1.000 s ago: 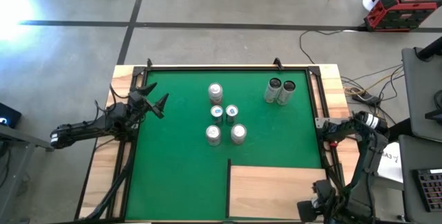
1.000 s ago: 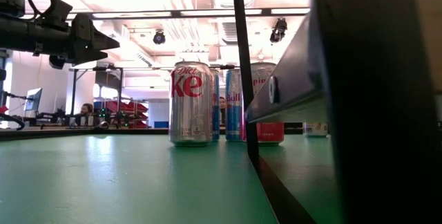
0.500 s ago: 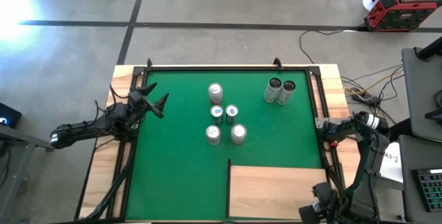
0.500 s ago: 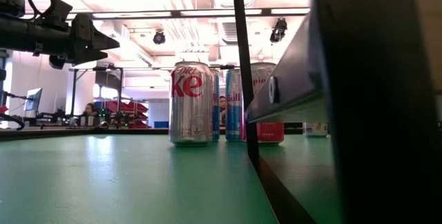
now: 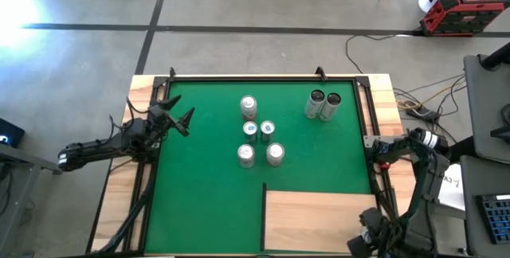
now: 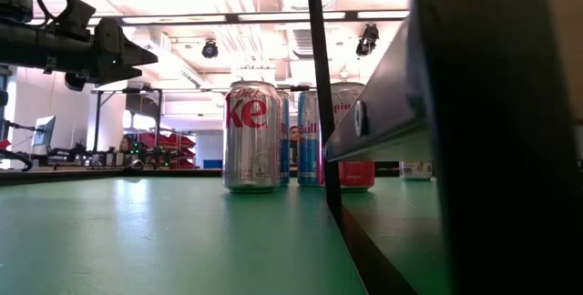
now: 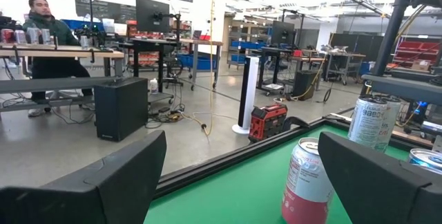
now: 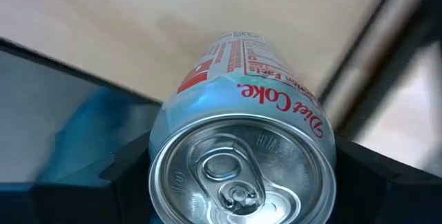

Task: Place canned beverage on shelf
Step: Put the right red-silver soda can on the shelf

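Right gripper (image 8: 238,182) clamped around a Diet Coke can (image 8: 242,162) (pale wood behind); left gripper (image 7: 235,175) wide, empty.

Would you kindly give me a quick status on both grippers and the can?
Left gripper open, empty, at mat's left edge. Right gripper shut on Diet Coke can, beside the shelf. Shelf bare, nothing in the way.

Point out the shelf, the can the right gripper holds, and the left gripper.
shelf (image 5: 319,220), high view, bare wood.
Diet Coke can (image 8: 242,175), right wrist view, lid.
left gripper (image 5: 185,119), high view, between fingertips.
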Controlling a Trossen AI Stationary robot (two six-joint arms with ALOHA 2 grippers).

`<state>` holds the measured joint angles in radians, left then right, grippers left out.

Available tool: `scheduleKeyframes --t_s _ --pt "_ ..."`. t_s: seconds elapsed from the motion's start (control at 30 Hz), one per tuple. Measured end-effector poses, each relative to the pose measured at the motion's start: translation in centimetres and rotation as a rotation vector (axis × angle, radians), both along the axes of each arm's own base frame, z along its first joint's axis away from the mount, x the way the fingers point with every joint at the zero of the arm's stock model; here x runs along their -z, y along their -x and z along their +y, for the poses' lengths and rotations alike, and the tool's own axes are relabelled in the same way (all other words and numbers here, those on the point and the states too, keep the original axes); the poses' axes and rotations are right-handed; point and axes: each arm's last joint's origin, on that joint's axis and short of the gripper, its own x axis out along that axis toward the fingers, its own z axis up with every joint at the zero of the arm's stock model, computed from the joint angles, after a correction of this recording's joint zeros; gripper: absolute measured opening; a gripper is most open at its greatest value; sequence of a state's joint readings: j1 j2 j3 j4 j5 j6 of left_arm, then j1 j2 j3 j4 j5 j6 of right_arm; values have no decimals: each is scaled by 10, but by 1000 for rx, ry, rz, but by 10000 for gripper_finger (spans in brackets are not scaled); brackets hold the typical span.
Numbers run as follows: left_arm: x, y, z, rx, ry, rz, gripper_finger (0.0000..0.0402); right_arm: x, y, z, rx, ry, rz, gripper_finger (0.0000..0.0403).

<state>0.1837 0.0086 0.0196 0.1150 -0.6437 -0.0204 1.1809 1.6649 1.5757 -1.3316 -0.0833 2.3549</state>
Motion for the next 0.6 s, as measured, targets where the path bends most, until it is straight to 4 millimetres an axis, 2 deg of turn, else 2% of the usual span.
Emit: scheduleKeyframes --t_s 0.07,0.6 --pt "0 0 0 0 0 1 363 0 4 -3 -36 19 35 302" --pt "1 0 0 0 2 9 363 1 0 3 -103 -34 -55 302"
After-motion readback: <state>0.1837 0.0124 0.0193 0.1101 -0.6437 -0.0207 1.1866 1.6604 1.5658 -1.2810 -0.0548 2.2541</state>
